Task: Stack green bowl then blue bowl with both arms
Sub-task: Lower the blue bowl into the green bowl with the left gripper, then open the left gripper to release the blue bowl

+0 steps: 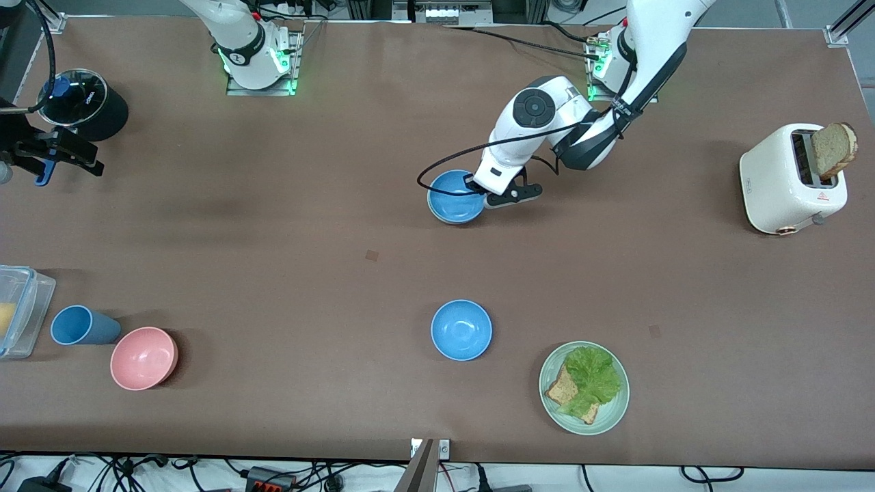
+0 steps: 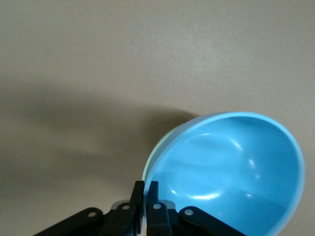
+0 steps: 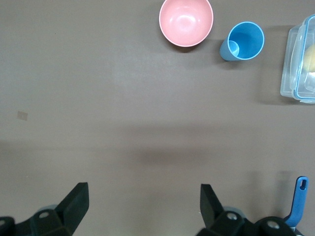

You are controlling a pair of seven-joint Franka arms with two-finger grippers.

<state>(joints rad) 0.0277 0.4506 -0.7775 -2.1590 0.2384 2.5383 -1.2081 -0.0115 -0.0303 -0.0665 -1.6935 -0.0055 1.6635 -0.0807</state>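
My left gripper point(image 2: 146, 189) is shut on the rim of a blue bowl point(image 2: 231, 167), one finger inside and one outside. A thin pale green edge point(image 2: 148, 164) shows just under that rim, so the green bowl seems nested beneath the blue one; the rest of it is hidden. In the front view this bowl point(image 1: 452, 198) sits at or just above the mid table under the left gripper point(image 1: 477, 187). A second blue bowl point(image 1: 461, 330) stands alone, nearer the front camera. My right gripper point(image 3: 142, 196) is open and empty, high over the right arm's end of the table.
A green plate point(image 1: 617, 412) with lettuce and toast lies beside the second blue bowl. A white toaster point(image 1: 786, 181) with bread stands at the left arm's end. A pink bowl point(image 1: 143, 357), blue cup point(image 1: 81, 325), clear container point(image 1: 24, 311) and black can point(image 1: 85, 102) are at the right arm's end.
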